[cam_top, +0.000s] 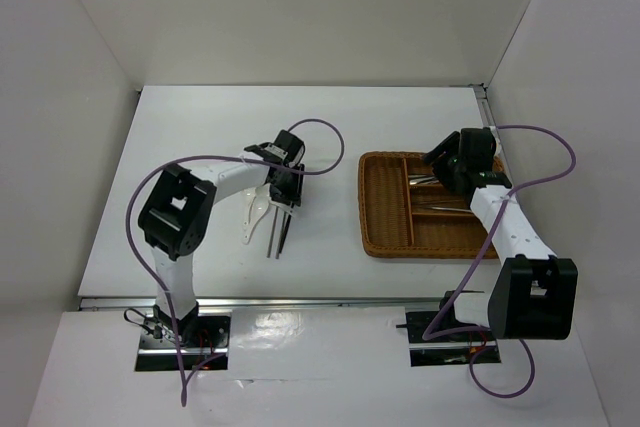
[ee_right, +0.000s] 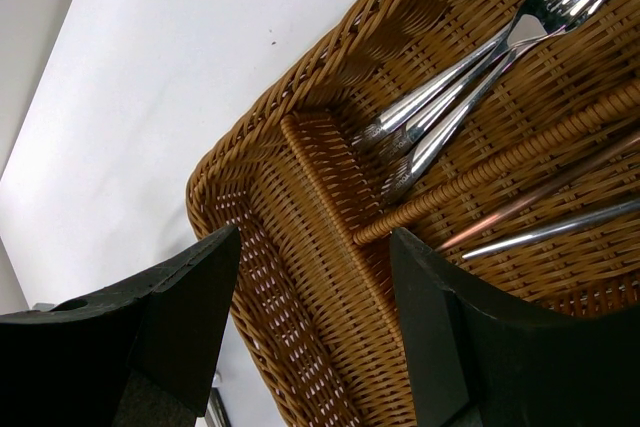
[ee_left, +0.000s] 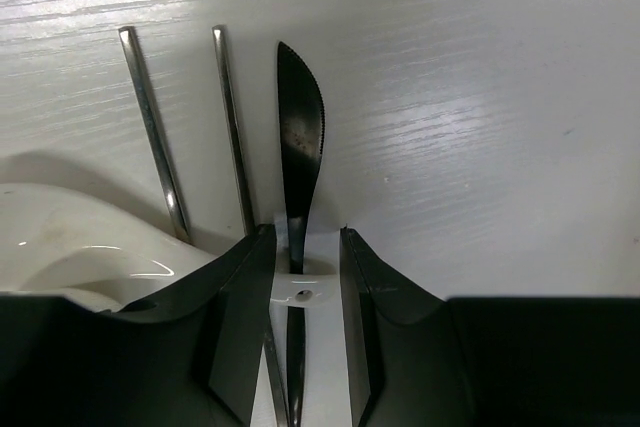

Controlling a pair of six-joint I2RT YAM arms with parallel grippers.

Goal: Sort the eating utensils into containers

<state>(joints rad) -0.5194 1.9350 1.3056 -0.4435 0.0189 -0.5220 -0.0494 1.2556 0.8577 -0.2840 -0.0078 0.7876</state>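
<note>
Dark serrated knife [ee_left: 298, 137] is lying flat on the white worktop [cam_top: 200, 147], blade pointing away from the left claw [ee_left: 307, 267]. Its handle is running back between the two fingers [ee_left: 240, 307]. Fingers are standing apart, one on each side of the handle, with a gap showing on both sides, so they are straddling it, not clamped.

Two thin metal chopsticks [ee_left: 150, 127] are lying just left of the knife, roughly parallel to it. A white spoon [ee_left: 70, 247] is lying across them, its bowl at the edge of the left wrist view. In the top view that group is sitting left of centre, the spoon [cam_top: 255, 219] nearest the left arm and the left claw [cam_top: 287, 187] down over the far ends.

Wicker tray [cam_top: 385, 247] is sitting well apart to the right. Silver forks [ee_right: 470, 77] are lying bunched in one short compartment. Across a woven divider [ee_right: 500, 162], a reddish-brown stick [ee_right: 520, 197] and a silver stick [ee_right: 550, 232] are sharing the next one. The long slot [ee_right: 290, 287] is running along the tray's edge.

Right claw [ee_right: 315, 242] is hovering over the fork compartment, fingers spread wide, nothing between them. In the top view the right claw [cam_top: 445, 169] is sitting above the tray's far end.
</note>
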